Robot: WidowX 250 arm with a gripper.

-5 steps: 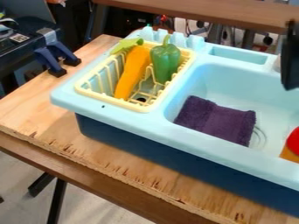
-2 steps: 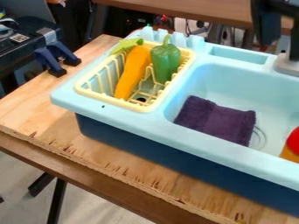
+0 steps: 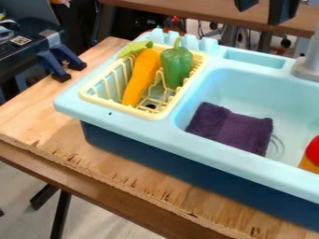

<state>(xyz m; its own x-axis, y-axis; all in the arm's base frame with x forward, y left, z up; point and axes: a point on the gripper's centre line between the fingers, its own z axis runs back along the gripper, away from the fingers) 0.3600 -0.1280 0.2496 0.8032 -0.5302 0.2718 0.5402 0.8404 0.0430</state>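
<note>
"While hanging at the top edge of the view, spread or pressed together?"

"Spread: two dark fingertips apart on the end effector (image 3: pixel 264 9), with a visible gap between. Nothing seen pinched."

"And which way to the green pepper (image 3: pixel 177 64)?"

"Down and to the left in view, well apart from the fingertips. Just one arm to consider."

"Long axis?"

"Roughly upright in view, stem at the top. Standing inside the yellow drying rack (image 3: pixel 115 107), just right of the orange carrot (image 3: pixel 142 72), with a slant from upper right to lower left."

"Edges to mind?"

"Rack rim around both vegetables, close beside the pepper on the right. Then the pale ledge of the toy sink (image 3: pixel 181 141), between rack and basin. Grey faucet (image 3: pixel 306 69) below and right of the fingertips; better judged as a thing to keep away from."

"Room around the basin?"

"Wide gap between faucet and pepper, across the back of the basin. Purple towel (image 3: pixel 230 128) low inside, farther down in view. Wooden worktop (image 3: pixel 44 112) beneath the whole sink."
</note>
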